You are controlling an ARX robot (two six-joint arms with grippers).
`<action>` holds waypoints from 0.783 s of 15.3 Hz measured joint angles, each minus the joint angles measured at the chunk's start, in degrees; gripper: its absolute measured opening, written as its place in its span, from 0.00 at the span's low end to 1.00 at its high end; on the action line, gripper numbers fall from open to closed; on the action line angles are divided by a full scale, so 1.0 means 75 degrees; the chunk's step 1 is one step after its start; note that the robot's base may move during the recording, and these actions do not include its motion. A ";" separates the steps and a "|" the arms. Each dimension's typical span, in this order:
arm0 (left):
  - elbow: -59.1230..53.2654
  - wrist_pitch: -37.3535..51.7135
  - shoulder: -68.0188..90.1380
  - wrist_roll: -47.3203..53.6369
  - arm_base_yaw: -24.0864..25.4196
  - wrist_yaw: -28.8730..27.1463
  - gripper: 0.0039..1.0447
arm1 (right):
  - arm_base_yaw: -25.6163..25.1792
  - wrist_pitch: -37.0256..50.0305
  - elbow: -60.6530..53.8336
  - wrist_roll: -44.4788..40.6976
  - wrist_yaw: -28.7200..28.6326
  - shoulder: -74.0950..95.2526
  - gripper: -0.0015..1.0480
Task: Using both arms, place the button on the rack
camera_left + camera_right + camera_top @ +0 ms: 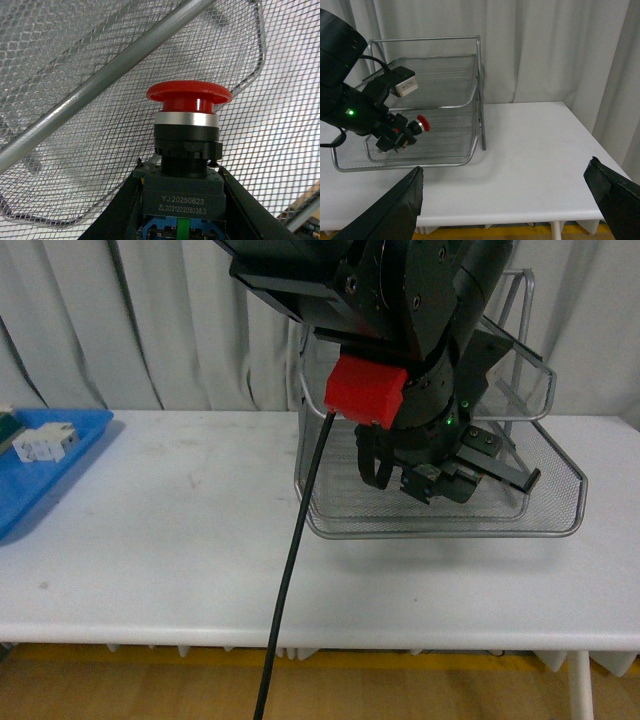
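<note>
The left tool (181, 202) is closed on the black body of the button (189, 95), which is held over the lowest tier of the rack (440, 75), red cap pointed inward. The right tool (504, 170) is held wide open above the worktop (535, 150), apart from the rack.

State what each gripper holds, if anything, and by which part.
The left gripper holds the button by its blocky black body, leaving the red cap free. The right gripper is open and holds nothing.
</note>
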 joint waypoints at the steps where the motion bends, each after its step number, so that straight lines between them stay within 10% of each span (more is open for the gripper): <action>1: 0.0152 -0.0108 0.0192 -0.0003 0.0038 -0.0038 0.34 | 0.0000 0.0000 0.0000 0.0000 0.0000 0.0000 0.94; 6: 0.0755 -0.0099 0.0516 -0.0291 0.0131 -0.0239 0.34 | 0.0000 0.0000 0.0000 0.0000 0.0000 0.0000 0.94; 12: 0.0373 0.0361 0.0329 -0.0854 0.0163 0.0114 0.95 | 0.0000 0.0000 0.0000 0.0000 0.0000 0.0000 0.94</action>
